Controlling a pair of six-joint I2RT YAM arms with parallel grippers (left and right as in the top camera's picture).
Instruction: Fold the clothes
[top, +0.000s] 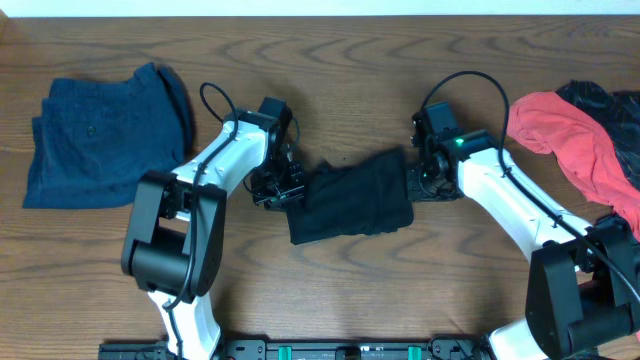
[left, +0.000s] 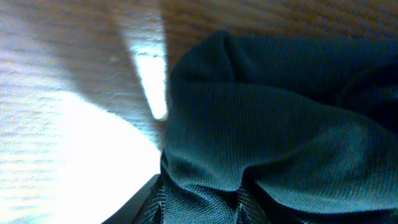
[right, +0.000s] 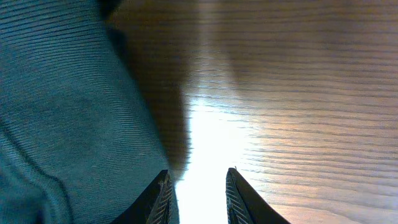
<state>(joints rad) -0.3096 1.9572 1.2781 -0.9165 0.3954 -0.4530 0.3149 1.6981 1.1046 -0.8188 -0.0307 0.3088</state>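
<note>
The clothes in hand are a black shirt, folded into a compact rectangle at the table's middle. At its left edge my left gripper is partly open over a bunched fold of the dark fabric; in the left wrist view the cloth fills the gap between the fingers of that gripper. My right gripper sits at the shirt's right edge. The right wrist view shows this gripper open, only bare table between its fingers, and the shirt lying just left of the left finger.
A folded dark blue garment lies at the far left. A crumpled red garment lies at the right, over another black one near the table's right edge. Bare wood table shows in front.
</note>
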